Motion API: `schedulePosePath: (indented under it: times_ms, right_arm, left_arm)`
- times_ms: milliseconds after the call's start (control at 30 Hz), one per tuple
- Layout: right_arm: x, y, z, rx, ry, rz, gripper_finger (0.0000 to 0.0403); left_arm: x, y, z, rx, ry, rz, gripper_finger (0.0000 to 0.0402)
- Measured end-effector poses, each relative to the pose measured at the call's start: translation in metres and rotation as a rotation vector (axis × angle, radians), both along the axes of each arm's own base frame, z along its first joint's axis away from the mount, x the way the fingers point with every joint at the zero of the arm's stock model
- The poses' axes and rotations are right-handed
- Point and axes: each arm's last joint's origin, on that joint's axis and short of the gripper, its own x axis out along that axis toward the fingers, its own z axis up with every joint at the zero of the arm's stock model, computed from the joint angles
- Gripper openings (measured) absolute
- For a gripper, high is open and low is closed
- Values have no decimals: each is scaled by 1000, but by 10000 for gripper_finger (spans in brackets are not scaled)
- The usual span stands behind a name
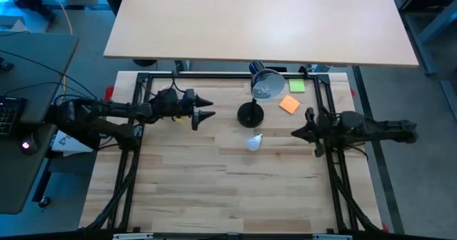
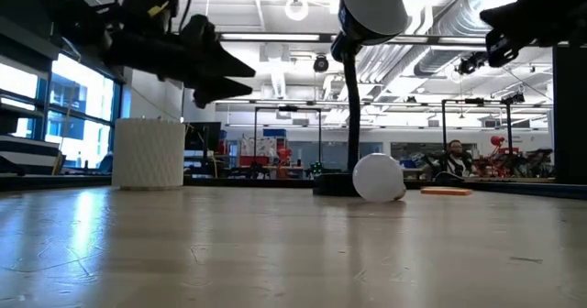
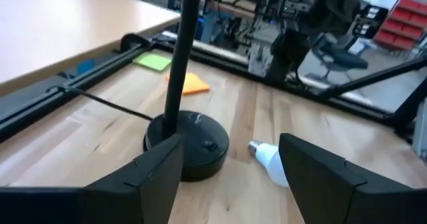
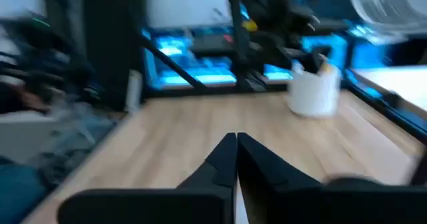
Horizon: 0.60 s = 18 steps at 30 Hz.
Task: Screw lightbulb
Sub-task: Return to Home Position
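Note:
The lightbulb (image 1: 254, 141), white and frosted, lies on its side on the wooden table just near of the black desk lamp's round base (image 1: 250, 113). The left wrist view shows the lightbulb (image 3: 268, 161) with its silvery screw end toward the base (image 3: 190, 144). The lamp head (image 1: 265, 84) leans toward the far edge. My left gripper (image 1: 213, 108) hovers open to the left of the lamp base, pointing at it, with nothing between its fingers. My right gripper (image 1: 293, 133) hangs shut to the right of the lightbulb, clear of it and above the table.
An orange sticky note (image 1: 289, 104) and a green one (image 1: 296, 86) lie right of the lamp. A white ribbed cup (image 2: 149, 152) stands on the table's left side. Black frame rails (image 1: 214, 74) border the table. A second tabletop (image 1: 257, 18) lies beyond the far edge.

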Motion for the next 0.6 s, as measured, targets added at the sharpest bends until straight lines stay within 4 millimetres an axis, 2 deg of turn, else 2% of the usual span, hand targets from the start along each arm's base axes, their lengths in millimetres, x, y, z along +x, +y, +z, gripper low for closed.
schedulePosePath:
  times_ms: [200, 600]
  right_arm:
    - [-12, -4, -6, 62, -71, 47, 4]
    - [-1, -4, -37, 157, -117, 84, 2]
  left_arm:
    - [-21, 2, 4, 11, -52, 38, 241]
    - [-67, -10, 1, 32, -147, 77, 241]
